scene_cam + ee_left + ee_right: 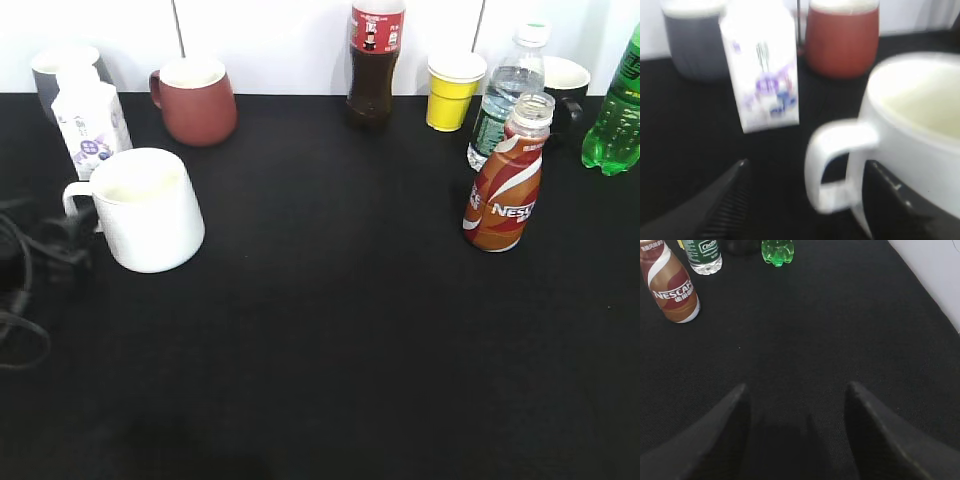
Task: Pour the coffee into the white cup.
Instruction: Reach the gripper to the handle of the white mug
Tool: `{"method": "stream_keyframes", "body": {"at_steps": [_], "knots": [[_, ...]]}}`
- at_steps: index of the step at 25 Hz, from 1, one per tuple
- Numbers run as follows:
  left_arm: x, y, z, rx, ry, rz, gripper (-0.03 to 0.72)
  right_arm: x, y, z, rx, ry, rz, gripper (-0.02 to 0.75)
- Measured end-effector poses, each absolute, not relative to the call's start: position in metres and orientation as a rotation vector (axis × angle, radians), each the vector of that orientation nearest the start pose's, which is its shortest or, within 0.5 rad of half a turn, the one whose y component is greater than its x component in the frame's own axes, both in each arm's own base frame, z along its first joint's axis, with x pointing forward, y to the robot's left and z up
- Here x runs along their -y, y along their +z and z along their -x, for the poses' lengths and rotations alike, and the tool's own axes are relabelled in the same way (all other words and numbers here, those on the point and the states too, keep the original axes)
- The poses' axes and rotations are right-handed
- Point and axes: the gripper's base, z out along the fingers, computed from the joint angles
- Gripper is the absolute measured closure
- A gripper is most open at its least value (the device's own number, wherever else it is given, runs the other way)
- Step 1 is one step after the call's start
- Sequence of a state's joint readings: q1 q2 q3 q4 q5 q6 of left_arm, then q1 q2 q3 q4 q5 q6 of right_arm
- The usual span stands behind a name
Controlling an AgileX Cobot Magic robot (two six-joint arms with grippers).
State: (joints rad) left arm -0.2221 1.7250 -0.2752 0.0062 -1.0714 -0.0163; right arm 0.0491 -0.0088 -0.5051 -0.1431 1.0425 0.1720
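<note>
Left gripper (807, 200) spread wide around white cup (150, 208) handle — contact unclear, blurry. Right gripper (797, 412) open, empty. Nescafe coffee bottle (505, 185) upright, well right of cup.

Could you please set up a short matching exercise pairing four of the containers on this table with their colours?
Things:
1. Nescafe bottle
2. large mug
3. paper cup
4. soda bottle at far right

Colours:
A. green
B. white
C. orange-brown with white swirls
D. yellow

Pairs: 1-C, 2-B, 3-D, 4-A
</note>
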Motion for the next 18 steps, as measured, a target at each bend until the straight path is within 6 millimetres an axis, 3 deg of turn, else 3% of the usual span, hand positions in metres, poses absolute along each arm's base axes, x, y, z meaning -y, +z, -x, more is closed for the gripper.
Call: {"method": "stream_keyframes", "body": {"at_steps": [10, 13, 18], "knots": [[0.051, 0.125, -0.239, -1.828, -0.154, -0.167, 0.161, 0.012, 0.281, 0.006, -2.000, -0.029, -0.129, 0.281], [0.052, 0.129, -0.252, -1.797, -0.154, -0.161, 0.161, 0.012, 0.281, 0.006, -2.000, -0.029, -0.129, 0.281], [0.054, 0.118, -0.258, -1.820, -0.156, -0.172, 0.161, 0.012, 0.281, 0.006, -2.000, -0.029, -0.129, 0.281]]}}
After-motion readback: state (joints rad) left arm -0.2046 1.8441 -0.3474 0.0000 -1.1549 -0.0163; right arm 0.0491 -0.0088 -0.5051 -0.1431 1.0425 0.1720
